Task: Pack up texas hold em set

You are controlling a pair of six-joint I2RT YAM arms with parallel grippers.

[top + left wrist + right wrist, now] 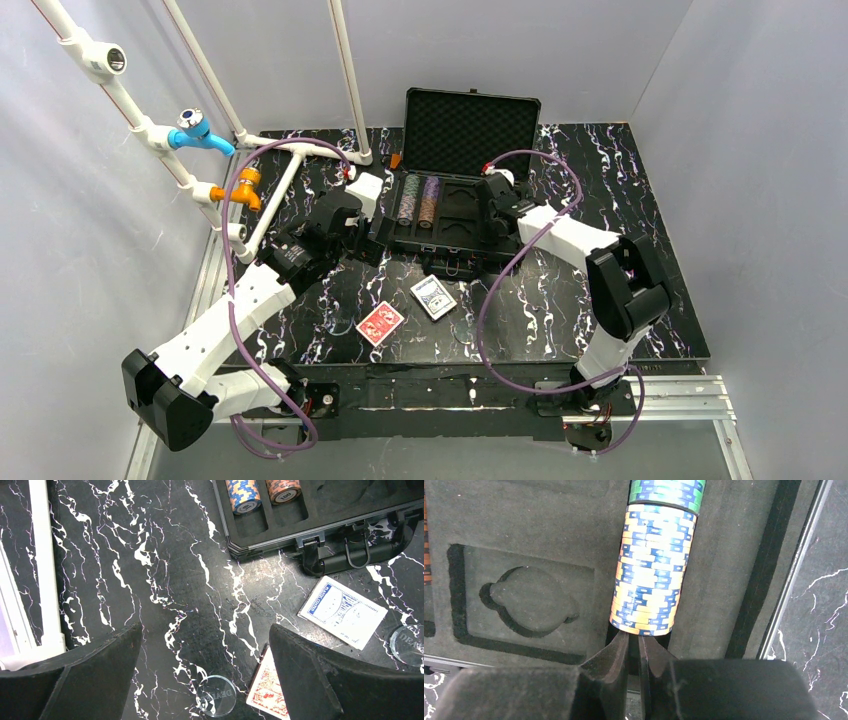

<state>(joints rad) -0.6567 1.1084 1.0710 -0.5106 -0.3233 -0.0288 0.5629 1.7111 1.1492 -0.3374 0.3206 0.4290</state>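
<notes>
At the near edge of the black marbled table (560,300) both arm bases are bolted. The left arm is stretched forward and inward, and the left gripper (205,635) is held above the tabletop, just off the front left corner of the briefcase (455,235). Its fingers (80,680) are spread wide, with only bare table seen between them. Below it, a clear dealer button (216,696) is seen just beside the red-backed deck (267,687). The blue-backed deck (342,611) lies farther on, tilted, near the briefcase handle (357,555).

The right arm is folded at the elbow and reaches inward, and the right gripper (634,650) is lowered into a chip slot on the right side of the open briefcase. Its fingers (611,657) are drawn almost together, leaving only a thin dark slit; whether anything is pinched there cannot be told. The tips are placed right at the near end of a row of orange-and-blue poker chips (649,585) set on edge in the slot, with green chips (669,492) beyond them. Farthest back, the foam-lined lid (470,125) is stood upright
</notes>
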